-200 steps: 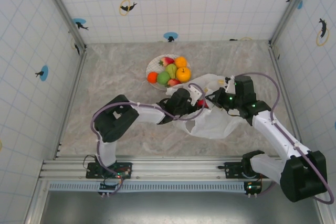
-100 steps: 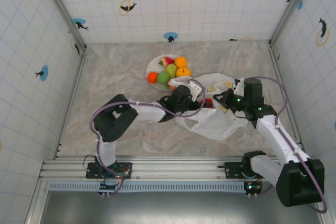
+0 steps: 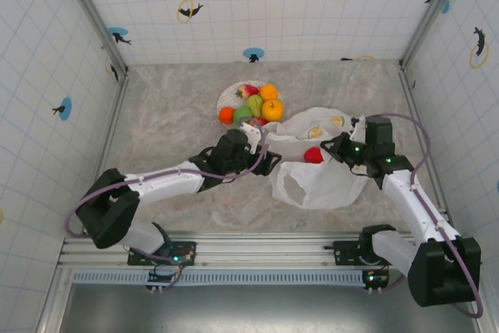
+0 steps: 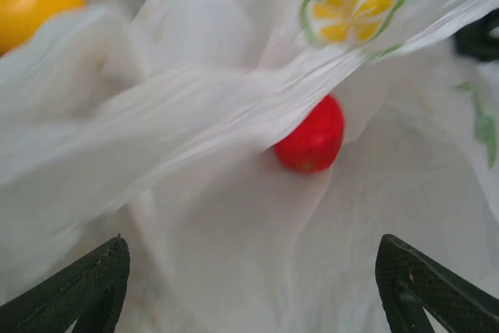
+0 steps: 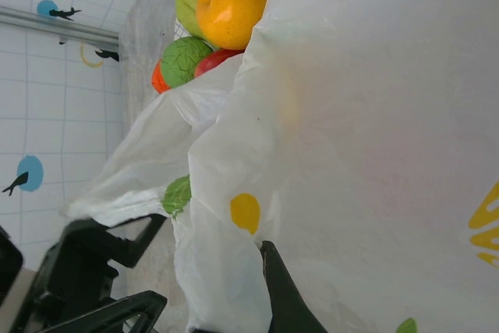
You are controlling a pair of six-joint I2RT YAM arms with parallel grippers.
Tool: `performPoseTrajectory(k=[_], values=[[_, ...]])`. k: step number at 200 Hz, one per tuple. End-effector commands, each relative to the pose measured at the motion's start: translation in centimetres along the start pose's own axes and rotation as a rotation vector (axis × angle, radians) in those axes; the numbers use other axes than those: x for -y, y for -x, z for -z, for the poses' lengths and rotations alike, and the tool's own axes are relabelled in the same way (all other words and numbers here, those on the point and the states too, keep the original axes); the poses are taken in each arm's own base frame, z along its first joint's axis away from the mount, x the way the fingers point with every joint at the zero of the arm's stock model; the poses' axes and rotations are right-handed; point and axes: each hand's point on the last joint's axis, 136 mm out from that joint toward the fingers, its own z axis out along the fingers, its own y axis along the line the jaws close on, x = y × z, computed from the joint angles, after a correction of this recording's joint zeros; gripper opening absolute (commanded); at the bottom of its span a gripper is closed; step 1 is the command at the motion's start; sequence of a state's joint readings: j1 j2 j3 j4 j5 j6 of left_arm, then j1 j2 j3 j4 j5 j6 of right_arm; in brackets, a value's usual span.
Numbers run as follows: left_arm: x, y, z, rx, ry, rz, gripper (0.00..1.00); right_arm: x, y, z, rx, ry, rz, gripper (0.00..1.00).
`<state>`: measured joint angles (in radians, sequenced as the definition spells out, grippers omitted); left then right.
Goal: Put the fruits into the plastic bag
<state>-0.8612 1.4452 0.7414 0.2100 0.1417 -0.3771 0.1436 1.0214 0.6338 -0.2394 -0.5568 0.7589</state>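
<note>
The left gripper [image 3: 267,163], at nine o'clock of the plastic bag [image 3: 320,185], has its jaws spread. The right gripper [image 3: 334,146] has its jaws pinching the bag's rim.

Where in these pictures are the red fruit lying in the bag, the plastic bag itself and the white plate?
red fruit [image 4: 310,136]: left wrist view, middle of its skin.
plastic bag [image 3: 320,186]: top view, its flat near part.
plate [image 3: 226,97]: top view, bare left rim.

The bag [image 3: 318,185] is translucent white, printed with green-rimmed yellow citrus slices. The fruit inside [image 3: 313,154] is red; the far fruits [image 3: 257,104] are orange, yellow, green, red.
</note>
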Motion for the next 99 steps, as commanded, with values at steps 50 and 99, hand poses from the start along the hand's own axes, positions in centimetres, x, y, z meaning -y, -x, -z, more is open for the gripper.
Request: performPoseTrajectory(k=[50, 99], values=[[-1.2, -4.8, -2.7, -0.134, -0.01, 0.355, 0.76, -0.4, 0.8, -0.1, 0.04, 0.029, -0.002, 0.0], [1.2, -3.6, -5.8, -0.163, -0.146, 0.346, 0.16, 0.1, 1.3, 0.6, 0.037, -0.062, 0.063, 0.0]])
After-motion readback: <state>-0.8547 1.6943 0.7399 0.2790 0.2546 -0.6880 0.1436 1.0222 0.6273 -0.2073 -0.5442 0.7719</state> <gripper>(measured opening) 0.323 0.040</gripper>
